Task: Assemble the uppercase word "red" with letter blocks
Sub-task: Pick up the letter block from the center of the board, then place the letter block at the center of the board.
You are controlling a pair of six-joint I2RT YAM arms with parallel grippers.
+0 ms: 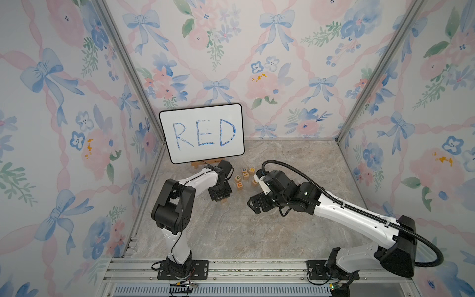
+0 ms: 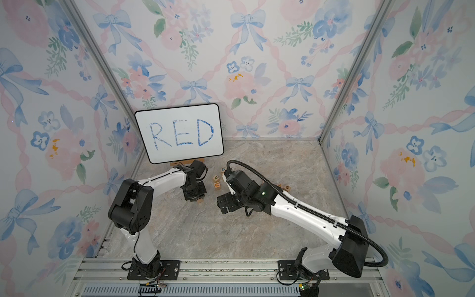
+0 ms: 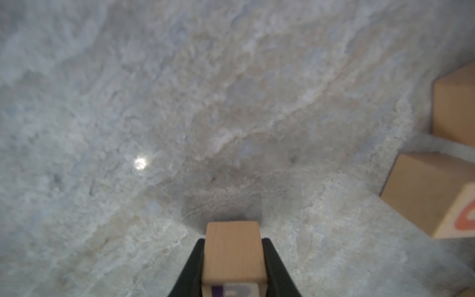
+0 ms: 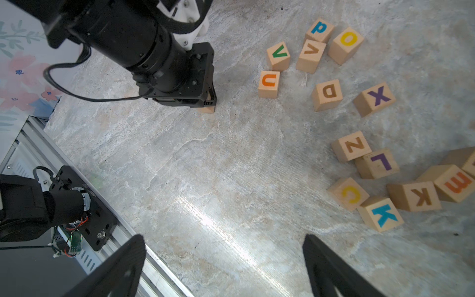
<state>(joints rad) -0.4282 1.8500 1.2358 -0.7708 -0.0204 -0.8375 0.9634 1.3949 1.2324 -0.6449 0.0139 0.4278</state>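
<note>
Left gripper (image 1: 222,200) clamps a wooden block (image 3: 232,257). At its three o'clock, right gripper (image 4: 223,241) hangs wide, empty.

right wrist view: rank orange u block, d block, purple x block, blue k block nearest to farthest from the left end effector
1. orange U block, right beside the left end effector gripping a wooden block
2. D block, between U and X
3. purple X block, just past the D
4. blue K block, in the cluster nearer the right end effector
</note>
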